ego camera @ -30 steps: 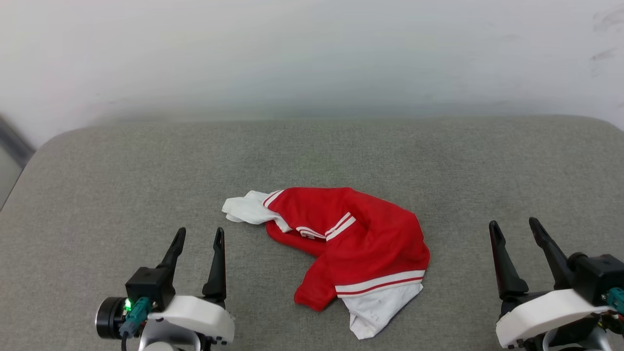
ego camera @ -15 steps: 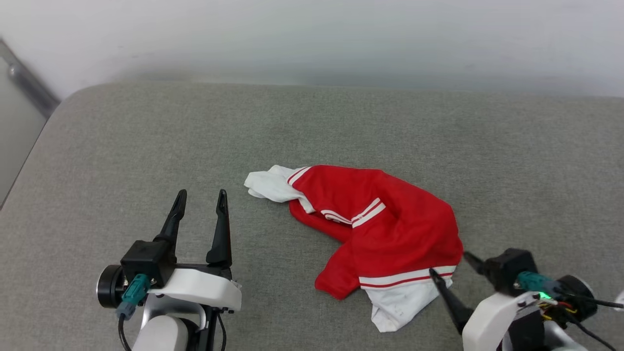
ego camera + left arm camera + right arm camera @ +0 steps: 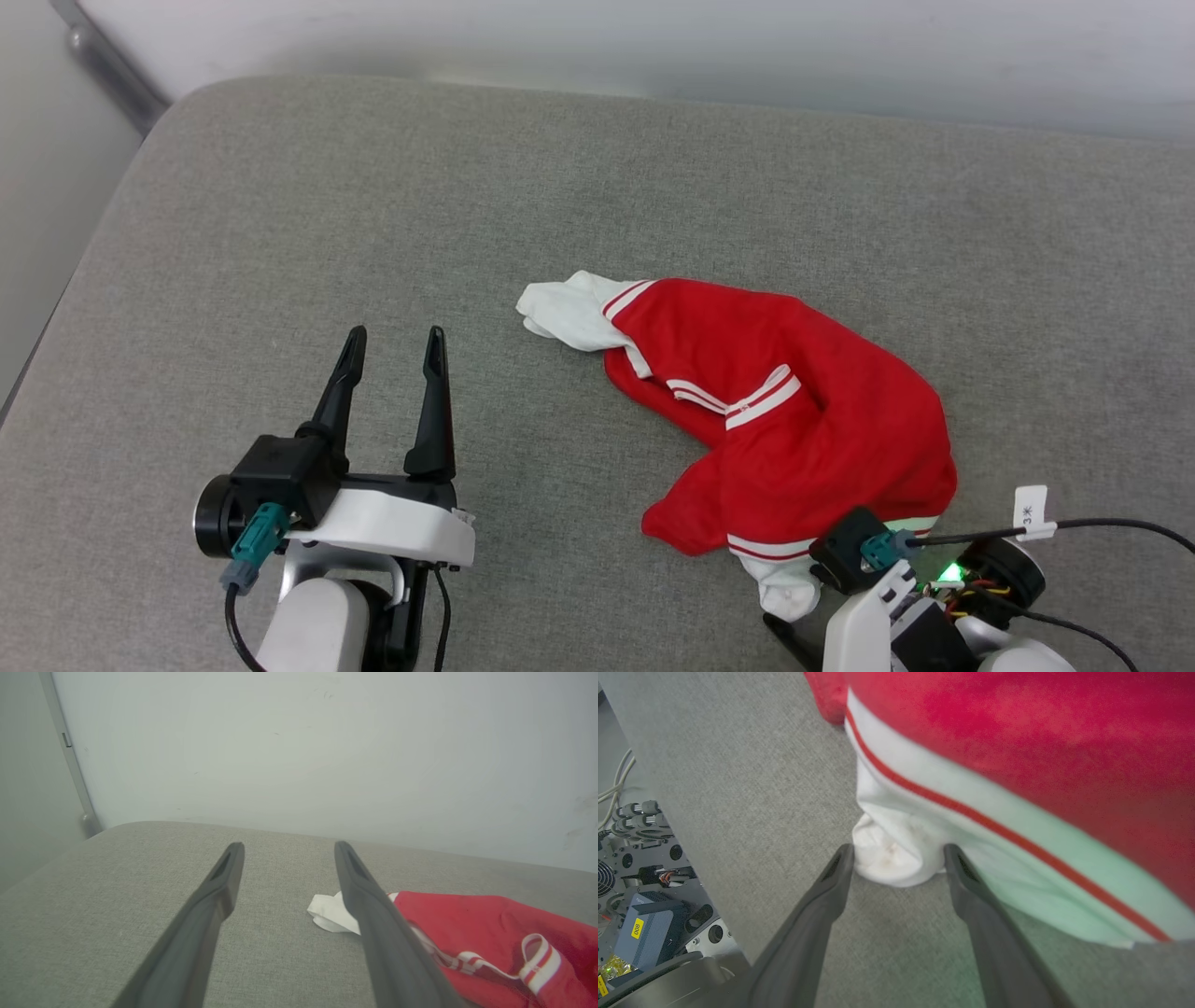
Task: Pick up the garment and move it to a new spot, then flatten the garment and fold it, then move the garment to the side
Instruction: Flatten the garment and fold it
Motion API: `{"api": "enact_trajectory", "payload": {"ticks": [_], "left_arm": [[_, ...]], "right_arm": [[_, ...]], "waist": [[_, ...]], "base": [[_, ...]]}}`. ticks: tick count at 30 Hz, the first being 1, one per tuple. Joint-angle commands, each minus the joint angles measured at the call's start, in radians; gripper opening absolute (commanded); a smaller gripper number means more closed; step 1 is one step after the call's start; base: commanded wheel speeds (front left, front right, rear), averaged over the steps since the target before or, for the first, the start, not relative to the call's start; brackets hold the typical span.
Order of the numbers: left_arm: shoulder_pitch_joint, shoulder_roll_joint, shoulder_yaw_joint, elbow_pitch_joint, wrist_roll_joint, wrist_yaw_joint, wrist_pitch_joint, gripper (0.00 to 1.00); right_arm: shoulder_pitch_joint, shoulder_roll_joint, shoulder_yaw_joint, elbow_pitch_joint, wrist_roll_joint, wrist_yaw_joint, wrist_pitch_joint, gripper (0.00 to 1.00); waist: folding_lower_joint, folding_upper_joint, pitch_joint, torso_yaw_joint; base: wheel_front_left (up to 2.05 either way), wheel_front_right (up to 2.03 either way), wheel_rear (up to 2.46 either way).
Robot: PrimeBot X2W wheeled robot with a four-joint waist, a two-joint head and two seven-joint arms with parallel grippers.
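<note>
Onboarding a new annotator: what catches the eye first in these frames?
A crumpled red jersey T-shirt lies on the grey padded surface, right of centre in the head view. The right gripper is open, fingers either side of the bunched white sleeve at its near edge. The left gripper is open, apart from the shirt.

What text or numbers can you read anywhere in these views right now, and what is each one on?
"008" or "800", printed sideways: yellow sticker on the blue box.
"3" followed by an unclear mark: white tag on the black cable.
Small print near the top of the blue box: too small to read.
Shirt: no lettering shows on its visible folds.
</note>
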Motion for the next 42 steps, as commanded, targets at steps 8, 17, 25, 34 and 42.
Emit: {"api": "enact_trajectory", "payload": {"ticks": [8, 17, 25, 34, 42], "left_arm": [[-0.03, -0.02, 0.024, 0.003, 0.019, -0.023, -0.002, 1.0], [-0.005, -0.024, 0.052, 0.011, 0.039, -0.035, -0.002, 1.0], [0.007, -0.025, 0.07, 0.003, 0.051, -0.044, -0.002, 1.0], [-0.013, -0.026, 0.075, 0.005, 0.06, -0.057, -0.002, 1.0], [-0.035, -0.024, 0.077, 0.003, 0.07, -0.065, -0.002, 1.0]], "right_arm": [[-0.06, -0.044, 0.156, 0.171, 0.108, 0.0, 0.099, 0.09], [-0.17, -0.016, 0.105, 0.011, 0.08, 0.0, -0.082, 0.0], [-0.186, 0.054, -0.14, -0.077, -0.004, 0.0, -0.191, 0.0], [-0.135, 0.14, -0.529, 0.061, -0.019, 0.0, -0.202, 0.0], [-0.154, 0.188, -0.739, 0.299, 0.019, 0.0, -0.248, 0.0]], "waist": [[-0.0001, 0.0, 0.048, 0.02], [-0.0001, 0.0, -0.006, -0.028], [-0.0001, 0.0, -0.02, -0.094], [-0.0001, 0.0, 0.008, -0.153], [-0.0001, 0.0, 0.055, -0.181]], "base": [[0.0, 0.0, 0.0], [0.0, 0.0, 0.0], [0.0, 0.0, 0.0], [0.0, 0.0, 0.0], [0.0, 0.0, 0.0]]}}
